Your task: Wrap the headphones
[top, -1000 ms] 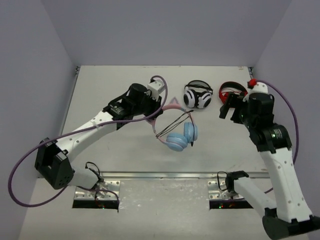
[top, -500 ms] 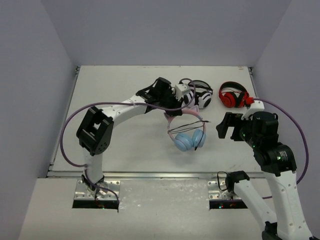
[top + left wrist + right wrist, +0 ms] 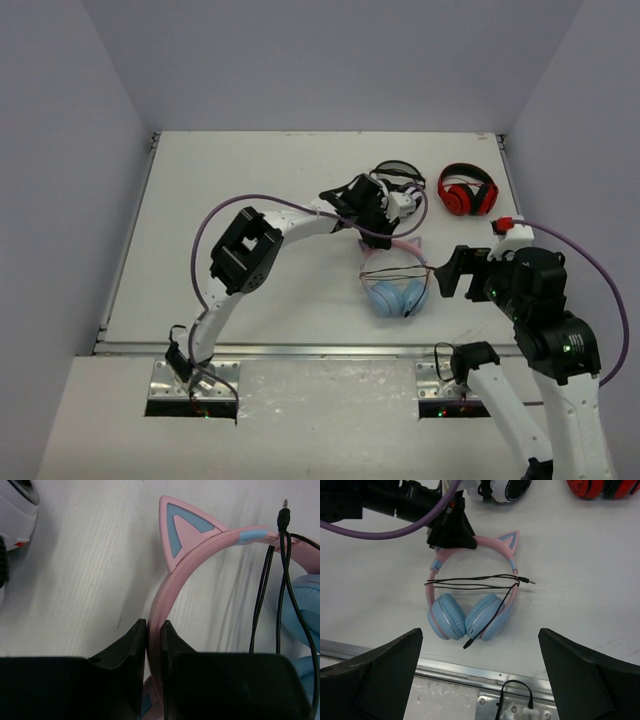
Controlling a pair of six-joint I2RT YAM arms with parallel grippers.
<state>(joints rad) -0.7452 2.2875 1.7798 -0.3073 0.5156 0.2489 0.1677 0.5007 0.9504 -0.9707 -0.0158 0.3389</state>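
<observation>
Plain pale lilac walls (image 3: 60, 150) close in the left, far and right sides of the room. Between them lies a white matte table (image 3: 230, 190), with a metal rail (image 3: 300, 350) along its near edge.

From the table's middle in the top view, the headphones (image 3: 398, 297) lie flat at about 4 o'clock. Their pink headband arches toward 12 o'clock and the two light-blue earcups (image 3: 447, 617) sit side by side at 6 o'clock, touching each other. One cat ear (image 3: 182, 530), pink with a blue centre, stands out from the band at about 1 o'clock in the right wrist view. The other is hidden under the left arm's claw. The thin black cable (image 3: 470, 583) crosses from one side of the band to the other in a few loose strands. Its plug (image 3: 283, 512) juts past the band at 3 o'clock. Another length runs down over the right earcup and ends just below it.

The left gripper (image 3: 153, 625) is pressed together on the headband at about 11 o'clock of the arch, pinching the pink strip between its black fingers.

At 12 o'clock from the pink pair, just beyond the left claw, are white-and-black headphones (image 3: 400, 185). Red-and-black headphones (image 3: 468, 190) lie near them at about 2 o'clock.

At 3 o'clock of the earcups the right gripper (image 3: 452, 275) hangs near them, touching nothing, with its fingers spread wide.
</observation>
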